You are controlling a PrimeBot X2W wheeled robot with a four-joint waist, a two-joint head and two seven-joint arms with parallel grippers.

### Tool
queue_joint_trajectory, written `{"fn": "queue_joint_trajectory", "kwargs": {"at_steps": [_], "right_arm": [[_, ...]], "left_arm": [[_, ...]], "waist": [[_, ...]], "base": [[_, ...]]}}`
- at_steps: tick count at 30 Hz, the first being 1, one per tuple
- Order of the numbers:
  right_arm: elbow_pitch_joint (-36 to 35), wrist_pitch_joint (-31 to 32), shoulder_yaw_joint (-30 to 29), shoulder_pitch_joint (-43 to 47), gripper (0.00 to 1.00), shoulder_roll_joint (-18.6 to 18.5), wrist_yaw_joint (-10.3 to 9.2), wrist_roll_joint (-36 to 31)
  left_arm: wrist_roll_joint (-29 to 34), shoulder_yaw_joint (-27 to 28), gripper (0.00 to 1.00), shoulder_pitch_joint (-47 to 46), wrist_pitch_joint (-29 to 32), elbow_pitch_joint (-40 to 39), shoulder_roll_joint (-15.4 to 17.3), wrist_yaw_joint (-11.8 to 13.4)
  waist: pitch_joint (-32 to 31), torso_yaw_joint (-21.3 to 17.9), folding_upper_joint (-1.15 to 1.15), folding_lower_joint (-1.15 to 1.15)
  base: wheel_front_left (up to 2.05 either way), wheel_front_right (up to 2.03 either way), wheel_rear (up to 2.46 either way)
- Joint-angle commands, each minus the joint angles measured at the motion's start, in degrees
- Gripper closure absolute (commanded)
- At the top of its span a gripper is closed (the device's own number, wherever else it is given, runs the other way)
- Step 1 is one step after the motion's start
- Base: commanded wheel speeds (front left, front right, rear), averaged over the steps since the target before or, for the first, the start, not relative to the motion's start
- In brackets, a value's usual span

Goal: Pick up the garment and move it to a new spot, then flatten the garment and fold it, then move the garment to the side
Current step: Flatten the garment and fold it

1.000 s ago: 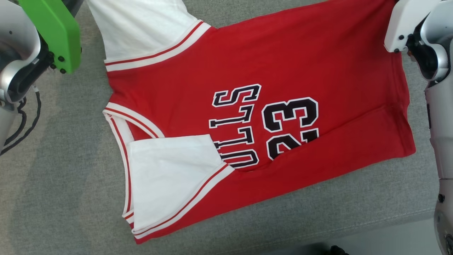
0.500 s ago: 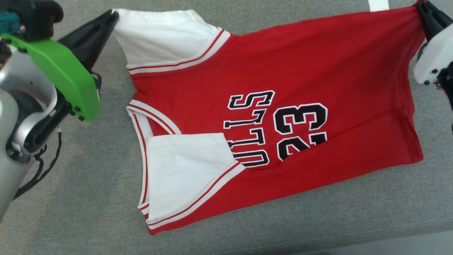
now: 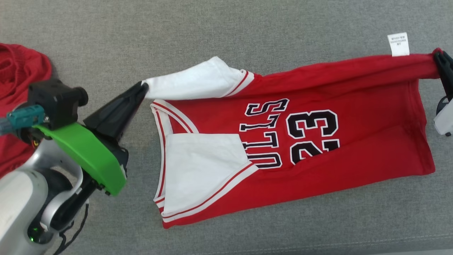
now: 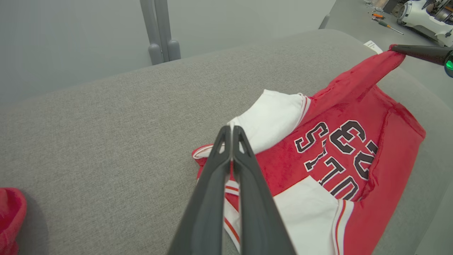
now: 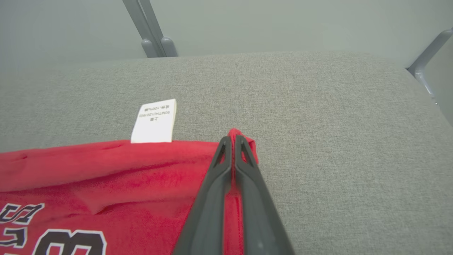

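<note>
Red jersey [image 3: 371, 106] lies on the grey cushion [image 3: 247, 28], its far edge raised and stretched. Left gripper [image 3: 143, 86] pinches the white sleeve [image 3: 198, 83] tip. Right gripper [image 3: 439, 56], partly cut off, pinches the far right corner. Far cushion is free; another red cloth [image 3: 21, 71] lies left.

Finds garment [image 3: 371, 148] spread from middle of cushion [image 3: 247, 28] to its right edge, left gripper [image 3: 143, 86] on far-left tip, right gripper [image 3: 439, 56] on far-right corner, second cloth [image 3: 21, 71] at left edge.
</note>
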Motion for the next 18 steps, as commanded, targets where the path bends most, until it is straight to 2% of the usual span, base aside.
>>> {"fn": "queue_joint_trajectory", "kwargs": {"at_steps": [1,11,18], "right_arm": [[-0.9,-0.8,-0.3,2.1,1.0,-0.5,-0.06,0.4],[-4.9,-3.7,-1.4,11.8,1.0,-1.5,-0.06,-0.4],[-4.2,-7.1,-2.0,16.5,1.0,-0.8,-0.06,-3.0]], "left_arm": [[-0.5,0.0,1.0,2.3,-0.5,-1.3,0.6,0.9],[-1.9,-2.4,1.0,12.7,-2.0,-7.5,1.5,4.6],[-2.5,-3.1,1.0,18.9,-4.9,-8.8,1.0,6.9]], "waist": [[-0.5,0.3,0.0,0.0],[-1.7,0.8,0.0,0.0],[-1.8,0.9,0.0,0.0]], "base": [[0.0,0.0,0.0],[0.0,0.0,0.0],[0.0,0.0,0.0]]}}
